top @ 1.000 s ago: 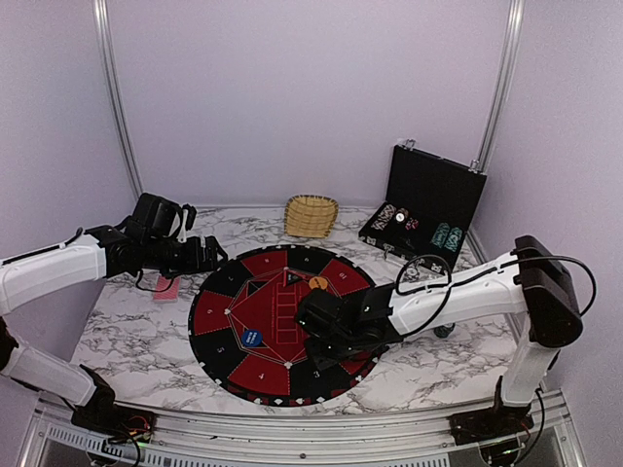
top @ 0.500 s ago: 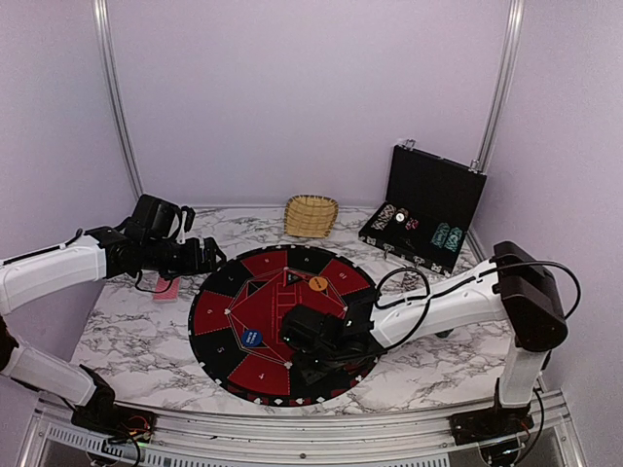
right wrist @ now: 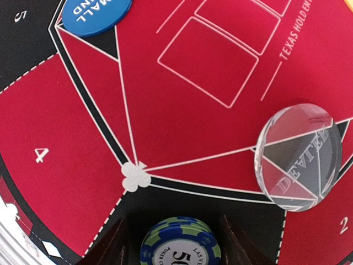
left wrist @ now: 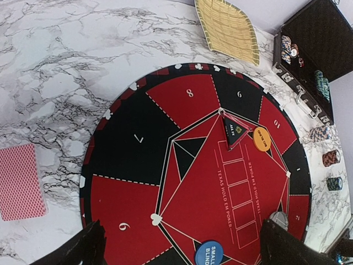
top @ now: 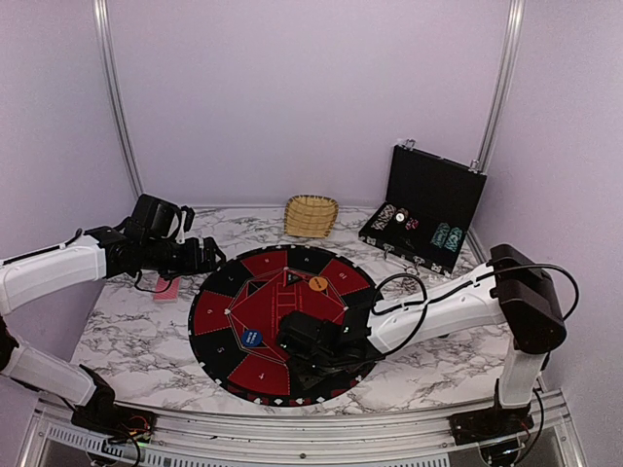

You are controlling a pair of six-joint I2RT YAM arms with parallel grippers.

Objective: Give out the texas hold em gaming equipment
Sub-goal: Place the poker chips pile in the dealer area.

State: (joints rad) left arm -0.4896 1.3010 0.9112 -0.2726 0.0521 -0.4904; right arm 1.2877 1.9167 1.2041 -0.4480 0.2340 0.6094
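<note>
Chip stack [right wrist: 181,243]: green-and-blue striped rims, white face marked 50. Stands on black band at near edge of mat [right wrist: 182,127], between sections 4 and 2. Right gripper [right wrist: 174,223] fingers parted astride stack, sliver of gap at one side. Left gripper [left wrist: 183,225] spread wide, empty, near mat's far-left edge.

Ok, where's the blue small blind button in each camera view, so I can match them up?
Top external: the blue small blind button lies near-left of the mat's centre.
Left wrist: at the bottom edge, right of centre, partly cut off.
Right wrist: in the top left corner, partly cut off.
Shared landmark: the round black-and-red mat, which it lies on in all three views.
</note>
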